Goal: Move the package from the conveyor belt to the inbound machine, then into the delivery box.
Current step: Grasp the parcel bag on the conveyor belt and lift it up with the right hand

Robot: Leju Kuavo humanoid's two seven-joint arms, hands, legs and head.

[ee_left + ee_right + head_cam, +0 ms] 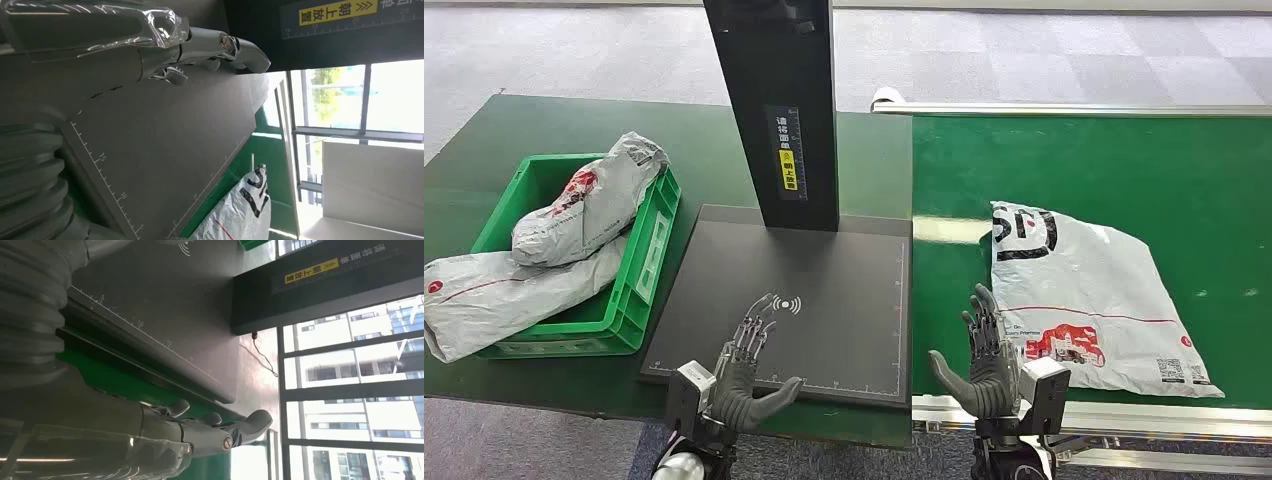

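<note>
Green conveyor belt [1124, 170]; grey carpet floor [1044, 60].

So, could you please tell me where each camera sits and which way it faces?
Head view: high on the body, looking down at the scanner plate, package and green box; left hand and right hand show.
Left wrist view: behind the left hand, over the plate.
Right wrist view: behind the right hand, facing windows.
All three views share the plate.

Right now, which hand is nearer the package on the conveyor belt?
Right. The right hand hovers open just beside the package; the left hand is open over the inbound machine's plate, farther away.
</note>
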